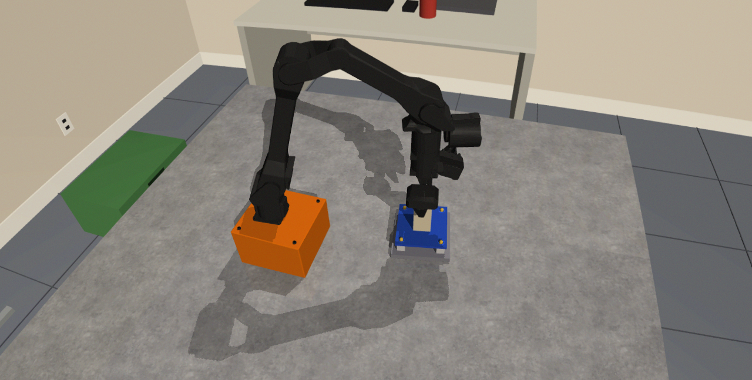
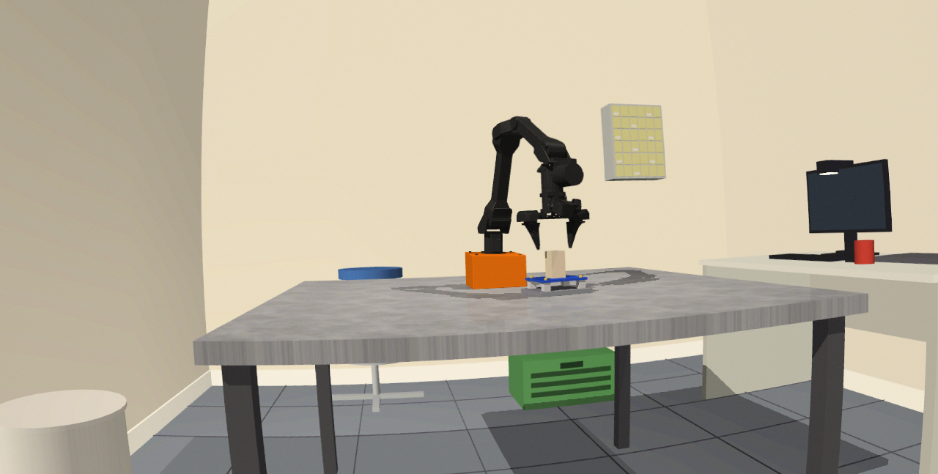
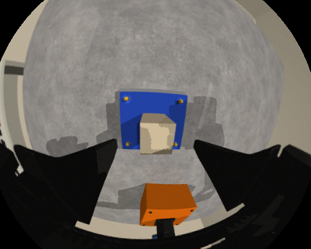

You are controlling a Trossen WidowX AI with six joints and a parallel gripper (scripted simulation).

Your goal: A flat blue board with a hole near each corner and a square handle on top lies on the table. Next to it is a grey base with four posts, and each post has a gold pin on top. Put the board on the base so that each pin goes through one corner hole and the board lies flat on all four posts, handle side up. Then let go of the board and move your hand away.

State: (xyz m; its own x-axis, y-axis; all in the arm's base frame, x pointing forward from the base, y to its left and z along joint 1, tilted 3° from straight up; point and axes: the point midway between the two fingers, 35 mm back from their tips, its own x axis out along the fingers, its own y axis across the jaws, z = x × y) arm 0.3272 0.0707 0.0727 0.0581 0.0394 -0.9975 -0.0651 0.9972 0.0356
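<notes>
The blue board (image 1: 420, 241) (image 3: 152, 104) (image 2: 555, 264) lies level on the posts of the grey base (image 1: 420, 254), with its beige square handle (image 1: 422, 224) (image 3: 157, 138) up. A gold pin shows at each corner of the board, including the near-left pin (image 1: 400, 239) and the near-right pin (image 1: 440, 242); all four also show in the wrist view. In the exterior view the board sits flat with no visible tilt. My gripper (image 1: 421, 214) (image 2: 555, 247) (image 3: 157, 144) is open and empty. Its fingertips are apart, just above the handle's top, one to each side, not touching it.
The arm stands on an orange block (image 1: 268, 256) (image 2: 495, 271) (image 3: 166, 195) beside the base. All stand on the grey table (image 1: 526, 293) (image 2: 393, 320). A desk (image 1: 284, 9) with a monitor and a red cup (image 1: 427, 6) (image 2: 863, 252) is beyond the table.
</notes>
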